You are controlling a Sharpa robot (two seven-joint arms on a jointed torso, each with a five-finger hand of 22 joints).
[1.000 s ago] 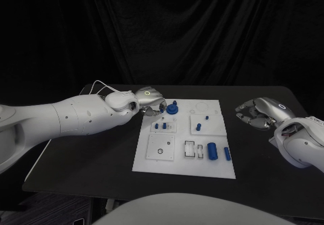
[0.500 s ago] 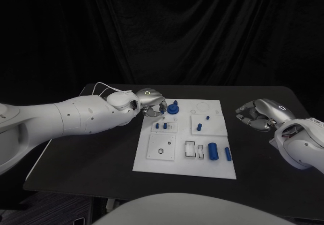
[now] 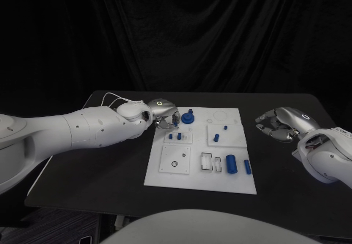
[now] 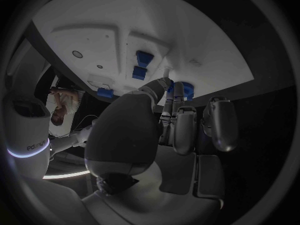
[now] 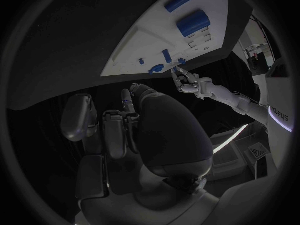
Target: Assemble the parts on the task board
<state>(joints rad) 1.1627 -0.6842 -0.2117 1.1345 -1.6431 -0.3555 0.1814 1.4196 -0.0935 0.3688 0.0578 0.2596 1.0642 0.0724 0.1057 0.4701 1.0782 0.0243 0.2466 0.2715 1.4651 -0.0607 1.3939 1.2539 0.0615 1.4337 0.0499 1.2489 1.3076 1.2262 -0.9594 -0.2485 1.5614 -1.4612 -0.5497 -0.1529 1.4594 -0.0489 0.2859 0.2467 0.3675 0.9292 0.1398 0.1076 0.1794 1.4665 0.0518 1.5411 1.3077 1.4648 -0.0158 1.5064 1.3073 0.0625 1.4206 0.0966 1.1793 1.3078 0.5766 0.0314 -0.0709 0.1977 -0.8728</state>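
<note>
Round blue plastic part with a short upright stem (image 3: pixel 188 118) stands at the far left corner of the white rectangular task board (image 3: pixel 166 178). Looks like small rigid moulded plastic: light, stiff, smooth, likely slick against metal fingertips. Judgement: pinch it by the stem or across the disc rim, low force; a side push would tip or slide it rather than bend it.

Left silver hand (image 3: pixel 164 113) sits just beside that part, at the board's far left edge, fingers pointed down toward it. In the left wrist view the fingers (image 4: pixel 177 116) lie close together with tips next to the blue piece (image 4: pixel 185 89); cannot tell if they touch or pinch it.

Other pieces on the board: two small blue pegs (image 3: pixel 174 136) just nearer than the round part, two small blue pegs (image 3: pixel 217 136) in the middle right panel, a large blue cylinder (image 3: pixel 231 163) and a slimmer blue cylinder (image 3: pixel 246 166) lying near the front right. Cylinders will roll if nudged; grab across the diameter at mid-length.

Right silver hand (image 3: pixel 282 123) hangs over the black table (image 3: pixel 95 168), well apart from the board's right edge, fingers curled in, nothing in them.
</note>
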